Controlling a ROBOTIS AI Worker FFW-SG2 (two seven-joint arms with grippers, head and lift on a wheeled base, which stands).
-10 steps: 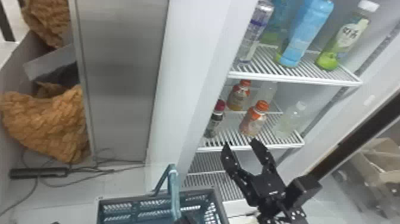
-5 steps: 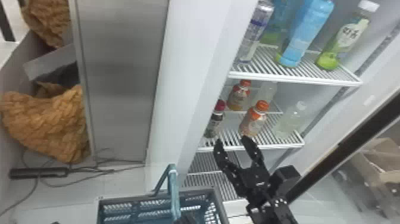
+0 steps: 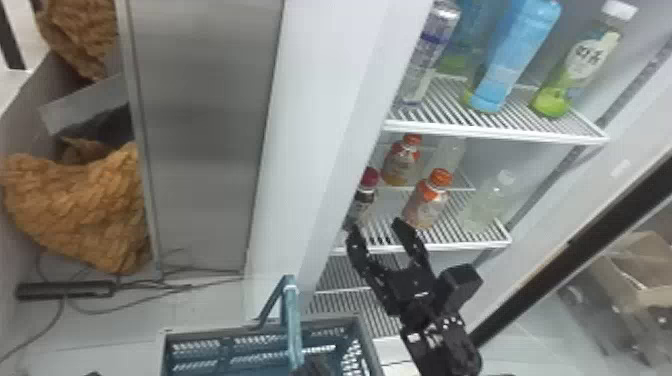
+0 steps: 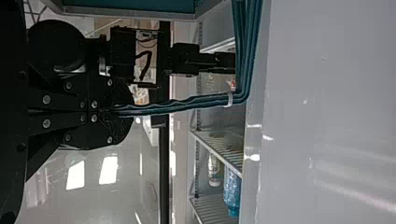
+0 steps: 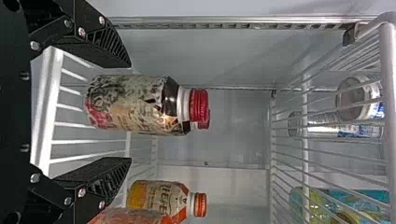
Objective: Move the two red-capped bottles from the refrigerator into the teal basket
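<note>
The right gripper's [image 5: 129,113] fingers stand spread, with the red-capped bottle [image 5: 133,103] upright in line with the gap, nearer one finger than the other. The step in hand, as I judge it, is grasping this bottle. How deep the tips reach is hard to read, but they seem short of its sides. A small shift toward ten o'clock in the head view should centre the gap; then go straight in until both pads flank the body, and close evenly — a late correction could tip it.

Behind it, off to the side, is the farther orange-capped bottle, in plain view, so stop before the red-capped one is pushed back into it. The nearer orange-capped bottle [image 3: 427,202] sits at about two o'clock from the gripper in the head view; the finger on that side needs to pass without brushing it. Lift just enough to clear the front edge of the wire shelf [image 3: 465,244], then draw out before rising, as another shelf lies above.

The teal basket [image 3: 230,328] waits at about seven o'clock, its handle [image 4: 177,105] pinched in the left gripper [image 4: 113,112]. Lower the bottle beside that handle — not across it.
</note>
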